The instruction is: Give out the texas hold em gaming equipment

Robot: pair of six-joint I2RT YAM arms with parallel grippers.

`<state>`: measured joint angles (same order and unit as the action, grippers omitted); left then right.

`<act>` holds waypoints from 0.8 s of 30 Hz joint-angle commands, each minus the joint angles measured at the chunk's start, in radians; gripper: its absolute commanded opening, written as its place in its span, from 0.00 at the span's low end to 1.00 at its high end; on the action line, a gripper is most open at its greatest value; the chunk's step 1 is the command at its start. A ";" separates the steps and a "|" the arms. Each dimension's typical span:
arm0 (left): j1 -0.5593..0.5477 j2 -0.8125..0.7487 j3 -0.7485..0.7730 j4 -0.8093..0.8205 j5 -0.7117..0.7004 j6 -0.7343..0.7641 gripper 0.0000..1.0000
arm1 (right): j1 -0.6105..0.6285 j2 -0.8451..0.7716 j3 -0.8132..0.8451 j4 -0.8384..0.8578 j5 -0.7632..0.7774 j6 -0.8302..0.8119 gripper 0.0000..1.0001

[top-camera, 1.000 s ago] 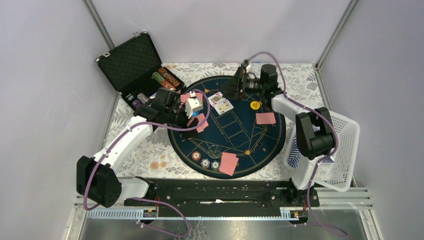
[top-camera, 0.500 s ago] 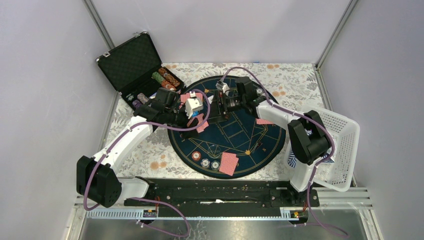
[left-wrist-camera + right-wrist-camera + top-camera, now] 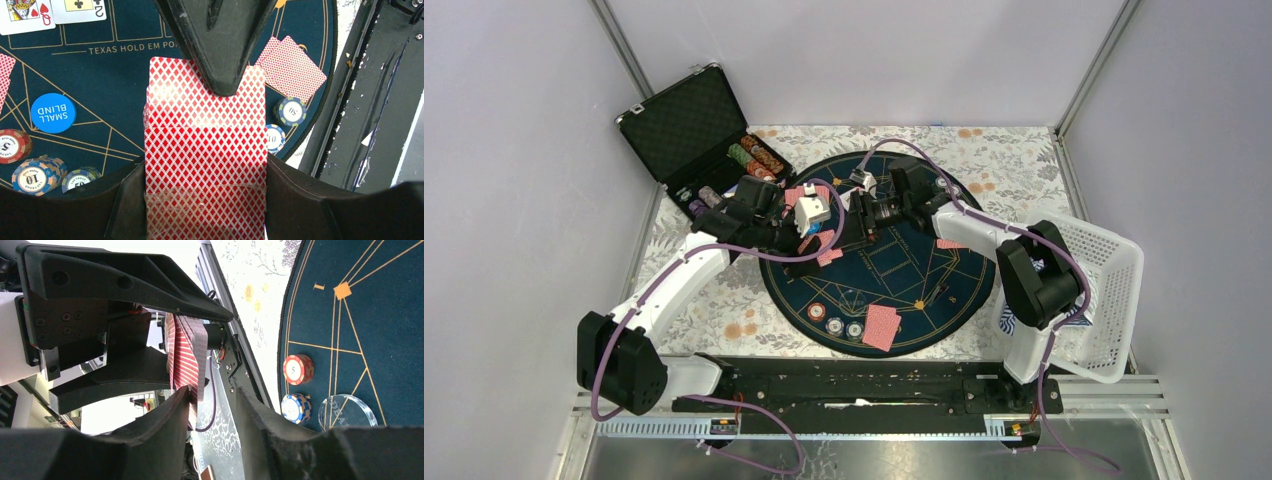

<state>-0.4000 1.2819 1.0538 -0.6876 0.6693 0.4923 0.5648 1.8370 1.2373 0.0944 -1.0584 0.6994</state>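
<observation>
1. Your thing to handle is the deck of red-backed playing cards (image 3: 205, 145). It is held up above the left part of the round dark-blue felt poker mat (image 3: 924, 270), not lying on the counter.
2. The left pincer (image 3: 205, 170) is pinching that deck by its two long edges, one finger on each side. The card backs face its wrist camera.
3. The right pincer (image 3: 212, 395) is at the deck's free end. In the left wrist view one black finger (image 3: 215, 55) lies flat on the back of the top card. In the right wrist view the cards show edge-on between the two jaws, against one jaw and with a gap at the other.
4. Those jaws stand part-way between spread and pressed together. They do not have a bite on a card yet.
5. Expect the cards to be light, thin and slick: they will likely slide over one another and bend under little force. A squeeze across the whole stack would probably lift several at once.
6. Take hold at the free short end, on the top card alone, and draw it off along its length.
7. The deck is gripped only by its edges, so a sideways tug could fan or spill it.
</observation>
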 commanded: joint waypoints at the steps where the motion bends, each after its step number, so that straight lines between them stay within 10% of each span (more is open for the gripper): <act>1: 0.003 -0.018 0.039 0.037 0.030 0.006 0.00 | 0.005 -0.012 0.050 -0.073 -0.019 -0.073 0.42; 24: 0.003 -0.018 0.045 0.037 0.033 0.005 0.00 | -0.054 -0.049 0.080 -0.149 -0.022 -0.099 0.11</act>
<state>-0.3988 1.2819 1.0538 -0.7090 0.6662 0.4927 0.5320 1.8359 1.2861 -0.0372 -1.0687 0.6170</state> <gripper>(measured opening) 0.684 0.126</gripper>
